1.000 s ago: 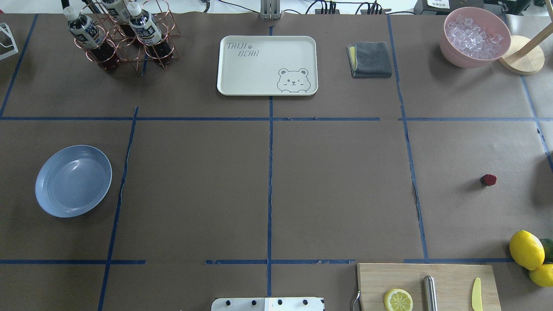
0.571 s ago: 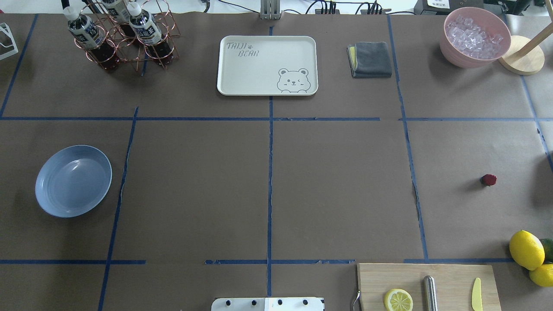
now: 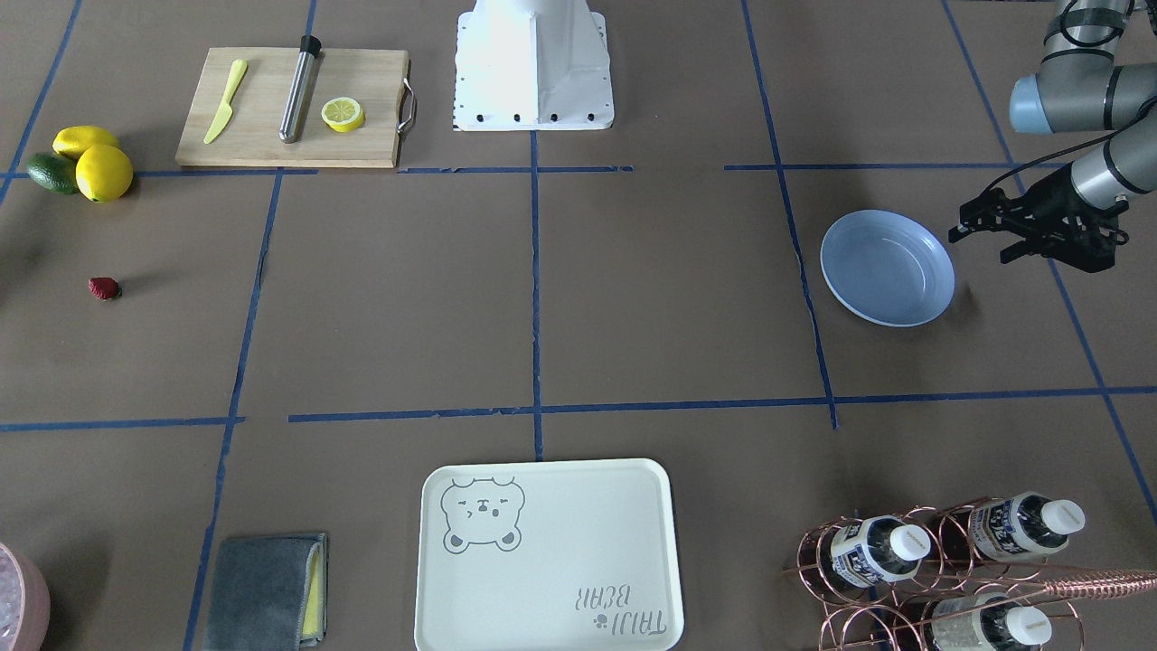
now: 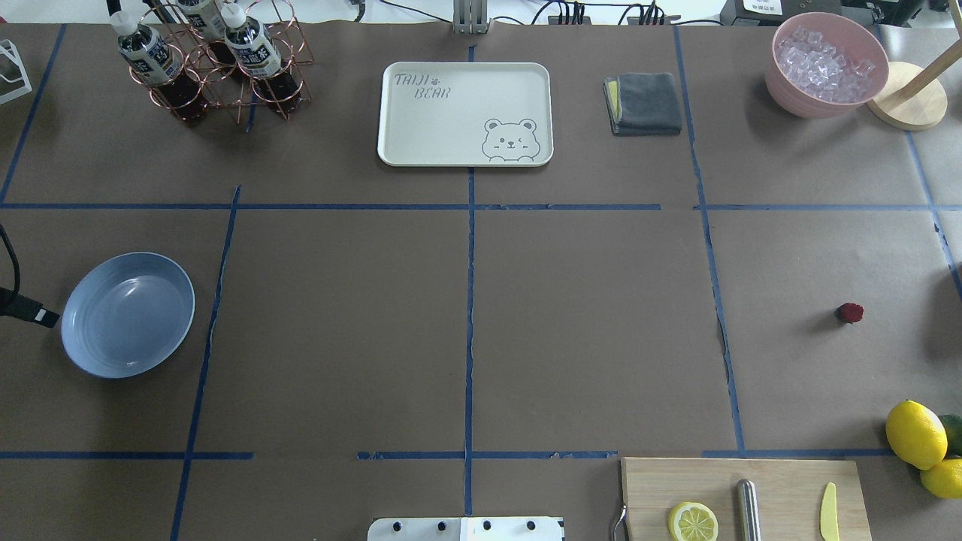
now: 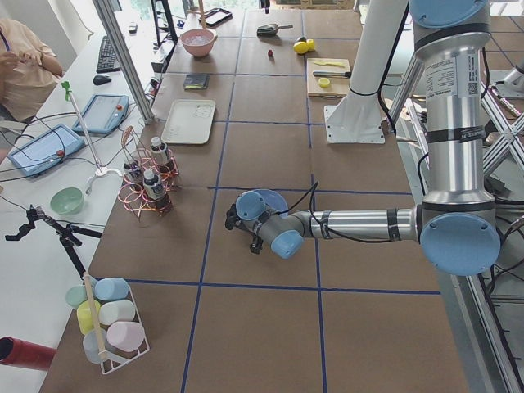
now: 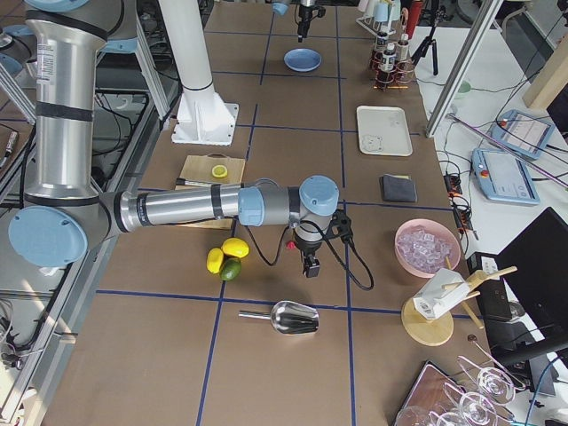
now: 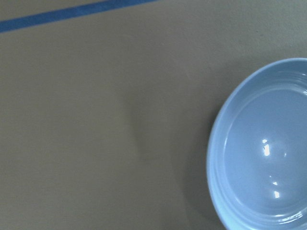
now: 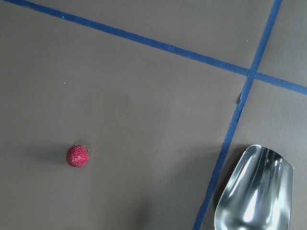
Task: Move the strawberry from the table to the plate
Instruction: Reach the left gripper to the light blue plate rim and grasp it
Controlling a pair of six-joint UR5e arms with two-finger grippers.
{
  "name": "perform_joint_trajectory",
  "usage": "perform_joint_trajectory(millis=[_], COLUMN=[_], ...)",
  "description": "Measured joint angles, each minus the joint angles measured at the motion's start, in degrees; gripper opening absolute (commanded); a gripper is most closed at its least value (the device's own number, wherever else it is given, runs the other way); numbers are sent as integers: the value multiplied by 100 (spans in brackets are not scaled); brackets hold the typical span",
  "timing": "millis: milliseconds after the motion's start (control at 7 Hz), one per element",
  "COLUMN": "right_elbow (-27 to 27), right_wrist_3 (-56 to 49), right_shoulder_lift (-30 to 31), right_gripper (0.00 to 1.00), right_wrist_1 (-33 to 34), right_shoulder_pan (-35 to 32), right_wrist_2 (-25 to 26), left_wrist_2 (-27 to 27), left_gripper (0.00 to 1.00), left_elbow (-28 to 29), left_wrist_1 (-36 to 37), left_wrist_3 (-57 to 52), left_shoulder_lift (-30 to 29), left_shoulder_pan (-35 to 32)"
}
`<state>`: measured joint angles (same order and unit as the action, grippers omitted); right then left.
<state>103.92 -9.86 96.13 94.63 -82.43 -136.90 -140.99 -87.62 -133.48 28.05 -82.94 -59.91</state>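
The strawberry, small and dark red, lies alone on the brown-paper table at the far right. It sits low and to the left in the right wrist view. The light blue plate rests far away at the left and holds nothing. My left gripper hovers just outside the plate's outer rim, fingers apart, nothing between them. My right gripper hangs over the strawberry's area; whether it is open or shut I cannot tell.
Two lemons and an avocado lie near the strawberry. A cutting board carries a lemon half and a knife. A metal scoop is close by. The bear tray, grey cloth, ice bowl and bottle rack line the far edge.
A black part of the left arm's tool has come into the overhead view at the left edge, beside the plate. The strawberry and plate have not moved.
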Motion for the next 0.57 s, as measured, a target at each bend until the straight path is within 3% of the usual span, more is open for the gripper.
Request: perform_joint_trajectory(millis=[143,286,429,571], right_elbow=[-21,-32,-35,-38], right_wrist_3=[6,9,10,11], right_shoulder_lift=[2,2,2,2], right_gripper=[100,100,100,100], right_wrist_1=[-10,-13,-15,-15], right_shoulder_pan=[21,29,35,39], right_wrist_2=[-4,-9,-11,-12], left_wrist_2=[46,78,91,96], left_gripper=[80,17,0,0], left_elbow=[82,173,239,257], left_wrist_1=[-56,-74,-79,-84], left_wrist_3=[53,70,176,428], left_shoulder_lift=[-69,-146,-222,-304], left_shoulder_pan=[113,176,204,212])
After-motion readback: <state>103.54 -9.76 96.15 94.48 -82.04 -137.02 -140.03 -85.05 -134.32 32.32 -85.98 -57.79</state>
